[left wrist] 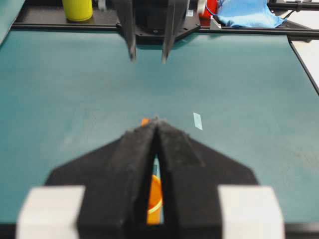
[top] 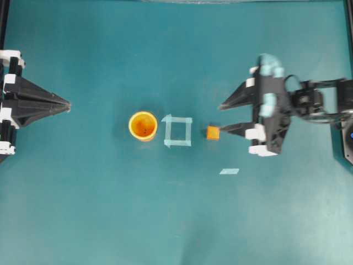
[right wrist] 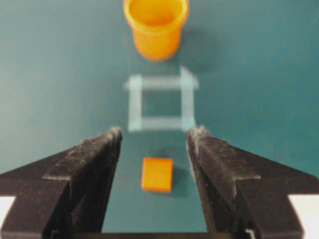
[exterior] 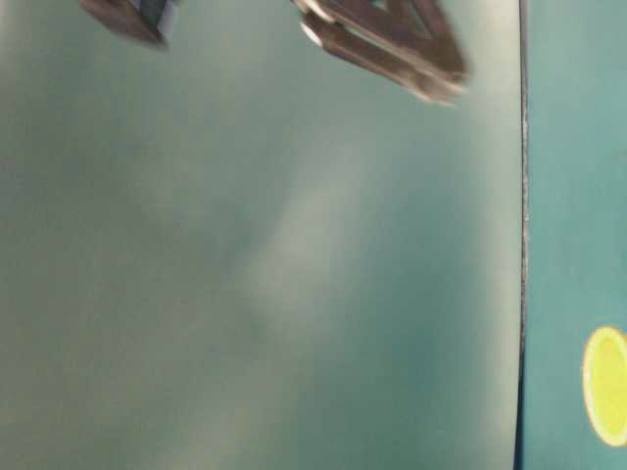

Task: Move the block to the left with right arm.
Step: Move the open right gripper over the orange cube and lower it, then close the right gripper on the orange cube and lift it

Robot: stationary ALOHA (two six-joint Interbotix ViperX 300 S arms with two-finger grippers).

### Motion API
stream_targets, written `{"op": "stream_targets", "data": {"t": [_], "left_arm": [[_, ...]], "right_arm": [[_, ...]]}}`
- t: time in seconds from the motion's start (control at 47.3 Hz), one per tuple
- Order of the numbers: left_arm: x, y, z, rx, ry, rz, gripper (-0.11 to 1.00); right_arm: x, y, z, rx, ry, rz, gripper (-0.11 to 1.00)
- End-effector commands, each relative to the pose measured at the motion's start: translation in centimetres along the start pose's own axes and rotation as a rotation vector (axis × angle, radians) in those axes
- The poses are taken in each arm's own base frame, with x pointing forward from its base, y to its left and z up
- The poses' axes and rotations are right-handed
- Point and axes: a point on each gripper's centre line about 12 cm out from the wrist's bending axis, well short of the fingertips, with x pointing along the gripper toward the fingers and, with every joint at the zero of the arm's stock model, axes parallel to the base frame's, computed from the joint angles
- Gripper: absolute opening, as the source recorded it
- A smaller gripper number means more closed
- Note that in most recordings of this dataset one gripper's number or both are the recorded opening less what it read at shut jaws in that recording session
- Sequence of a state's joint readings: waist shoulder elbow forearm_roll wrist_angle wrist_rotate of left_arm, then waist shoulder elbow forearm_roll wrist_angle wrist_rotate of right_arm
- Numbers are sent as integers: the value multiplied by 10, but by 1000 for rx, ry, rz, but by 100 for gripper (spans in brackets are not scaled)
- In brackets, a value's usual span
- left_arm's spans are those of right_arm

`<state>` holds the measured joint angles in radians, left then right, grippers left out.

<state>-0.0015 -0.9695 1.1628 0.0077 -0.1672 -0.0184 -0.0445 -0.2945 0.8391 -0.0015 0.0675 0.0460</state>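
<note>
Progress is small: your teal-taped black right gripper (right wrist: 154, 142) stands spread wide above and short of the small orange cube block (right wrist: 157, 174), grasping nothing; closing and moving left remain.

The table (top: 83, 221) is seen from straight above, whole workspace incl. both arms at the edges. A low side view is set very close to the surface, blurred; only a claw's underside is caught at top. The left wrist cam is aimed level along its shut claw (left wrist: 155, 122) twd the opposite arm. The right wrist cam is aimed fwd & down between its spread fingers (right wrist: 97, 159). The tape square (right wrist: 160, 102) & cup (right wrist: 156, 25) ahead of that claw are shared w/ the overhead view.
</note>
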Motion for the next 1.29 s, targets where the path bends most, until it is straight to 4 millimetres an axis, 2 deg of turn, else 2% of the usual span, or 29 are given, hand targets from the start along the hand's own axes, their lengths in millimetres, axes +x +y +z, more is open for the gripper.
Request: {"op": "stream_targets", "data": {"t": [0.0,0.233,0.359,0.74,1.268], "left_arm": [[2,0,11,2,-28,-1,0],[1,0,11,2,-23,-1,0],[2,0,11,2,-21,-1,0],[1,0,11,2,-23,-1,0],[0,0,12,2,-18,0,0]], "right_arm": [[13,-1,7,-4,41,-5,60],[45,-1,-8,2,145,-9,60],[53,-1,-16,6,172,-9,60],[68,1,-40,62,228,-12,62],[80,7,-60,111,254,-7,62]]}}
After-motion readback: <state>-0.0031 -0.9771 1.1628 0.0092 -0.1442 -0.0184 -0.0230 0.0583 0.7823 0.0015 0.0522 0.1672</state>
